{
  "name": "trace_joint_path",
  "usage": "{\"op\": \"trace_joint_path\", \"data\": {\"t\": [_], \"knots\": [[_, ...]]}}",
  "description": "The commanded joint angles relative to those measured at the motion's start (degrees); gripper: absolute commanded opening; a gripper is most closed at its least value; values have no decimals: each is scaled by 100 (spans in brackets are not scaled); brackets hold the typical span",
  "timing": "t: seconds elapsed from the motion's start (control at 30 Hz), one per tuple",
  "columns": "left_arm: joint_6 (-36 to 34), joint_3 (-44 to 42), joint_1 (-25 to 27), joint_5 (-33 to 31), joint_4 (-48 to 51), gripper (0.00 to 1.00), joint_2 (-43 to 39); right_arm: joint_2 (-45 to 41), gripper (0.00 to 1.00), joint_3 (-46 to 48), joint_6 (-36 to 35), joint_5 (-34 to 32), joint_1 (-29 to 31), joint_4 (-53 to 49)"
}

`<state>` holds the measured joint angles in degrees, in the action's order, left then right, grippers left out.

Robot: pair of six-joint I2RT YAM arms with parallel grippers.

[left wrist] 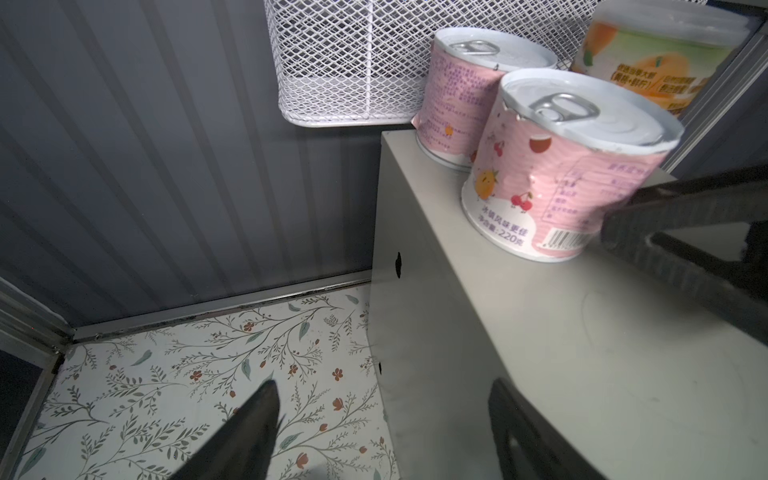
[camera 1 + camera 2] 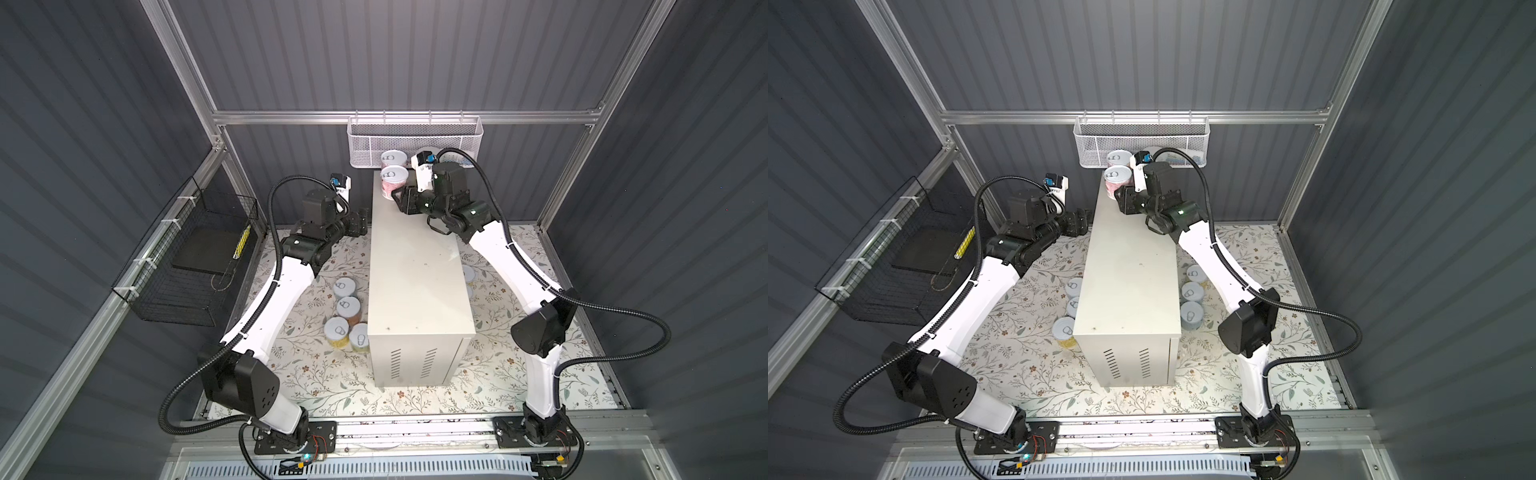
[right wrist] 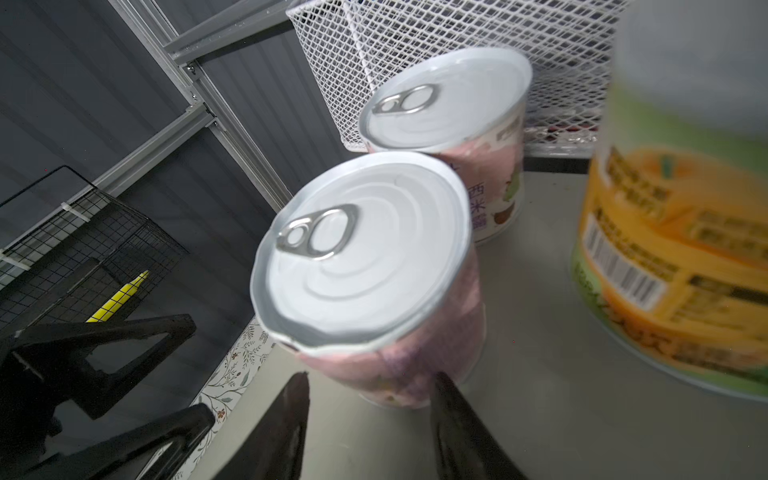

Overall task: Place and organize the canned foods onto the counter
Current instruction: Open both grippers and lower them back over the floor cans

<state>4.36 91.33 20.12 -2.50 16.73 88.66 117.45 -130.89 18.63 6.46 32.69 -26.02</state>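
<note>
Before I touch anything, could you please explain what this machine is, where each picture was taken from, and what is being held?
These are two robot arms, each ending in a two-fingered hand. Two pictures look down from overhead, almost identical; the other two come from cameras on the arms' wrists. Between the arms stands a cream box, the counter. At its far end sit a far pink can, an orange-and-green can and a nearer pink can, which the right hand is close to but not holding. The left hand is open and empty beside the counter. On the floral surface, both sides of it, more cans wait.
</note>
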Motion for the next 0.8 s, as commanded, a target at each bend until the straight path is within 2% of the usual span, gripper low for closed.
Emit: {"op": "trace_joint_path", "data": {"t": [0.0, 0.17, 0.27, 0.5, 0.77], "knots": [[64, 40, -46, -206, 167, 85, -49, -394, 54, 34, -237, -252, 26, -320], [292, -722, -43, -543, 532, 92, -713, -1882, 76, 1254, -520, -497, 23, -112], [429, -1303, -43, -587, 1006, 93, -1209, -2886, 83, 2199, -560, -791, 24, 299], [806, -2651, 16, -649, 1743, 98, -2189, -4262, 87, 3264, -551, -1700, 12, 9], [1480, -3808, 288, -772, 2146, 99, -2843, -5667, 90, 5224, 110, -2170, 14, -309]]}}
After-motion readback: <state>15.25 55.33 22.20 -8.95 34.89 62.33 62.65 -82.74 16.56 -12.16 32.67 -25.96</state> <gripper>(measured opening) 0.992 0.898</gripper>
